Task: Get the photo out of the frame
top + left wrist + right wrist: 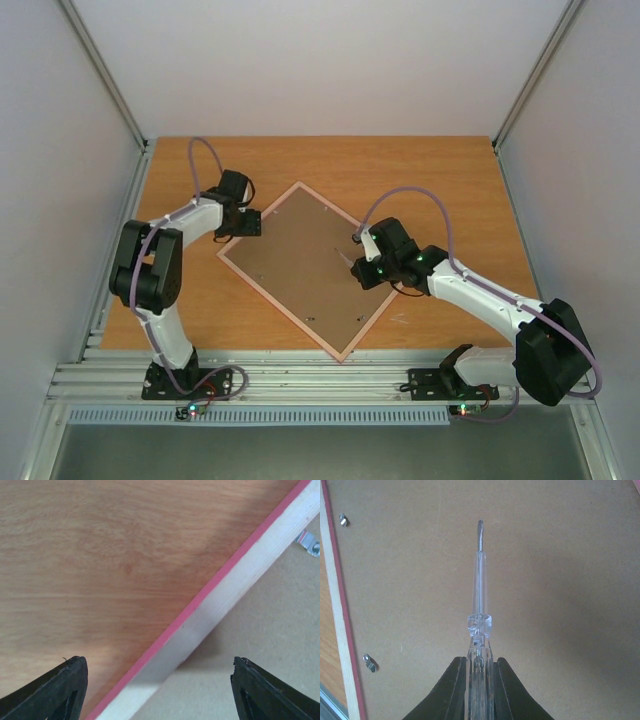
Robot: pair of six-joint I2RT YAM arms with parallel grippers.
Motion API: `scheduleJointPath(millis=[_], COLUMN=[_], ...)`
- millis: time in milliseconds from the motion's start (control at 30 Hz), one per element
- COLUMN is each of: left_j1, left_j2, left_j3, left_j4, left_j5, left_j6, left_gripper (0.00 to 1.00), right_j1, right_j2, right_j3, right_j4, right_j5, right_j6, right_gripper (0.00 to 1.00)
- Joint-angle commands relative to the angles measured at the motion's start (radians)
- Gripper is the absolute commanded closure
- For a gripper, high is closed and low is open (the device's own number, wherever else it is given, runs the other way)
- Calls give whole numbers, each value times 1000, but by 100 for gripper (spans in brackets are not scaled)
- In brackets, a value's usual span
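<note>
Left pincer (157, 677): spread wide and holding nothing. It hovers over the upper-left rim, one finger above bare counter (450, 180), the other above the board.
Frame (240, 582): lies face down on the counter between the two arms, turned like a diamond, with its pink lip and pale wooden side showing.
Backing board (300, 270): brown, fills the frame, and is pinned by small metal tabs (369, 662) along the rim.
Photo: not visible; probably sandwiched under the board.
Right pincer (480, 662): closed on a clear-handled screwdriver (479, 605) whose blade points out over the board. Whether the tip touches the board cannot be told.
Handling: the frame looks light and stiff, so it is likely to skate when a tab is levered; steady it at the rim. The print should be thin, bendy and easily smudged; take it by an edge once the board is lifted.
</note>
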Motion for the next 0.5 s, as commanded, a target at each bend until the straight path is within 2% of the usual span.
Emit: scheduleJointPath(millis=[0, 200, 467], left_j1=[14, 25, 26], left_j2=[64, 110, 150], left_j3=[73, 125, 153], left_j4=[-6, -34, -60], left_j5=[72, 103, 114], left_j6=[51, 58, 56], left_gripper=[21, 27, 39], right_j1=[0, 0, -1], right_j2=[-16, -10, -7], right_j3=[-8, -6, -4], right_j4=[24, 23, 18], right_j5=[-14, -16, -17], right_j6=[12, 11, 11], right_gripper=[99, 99, 99])
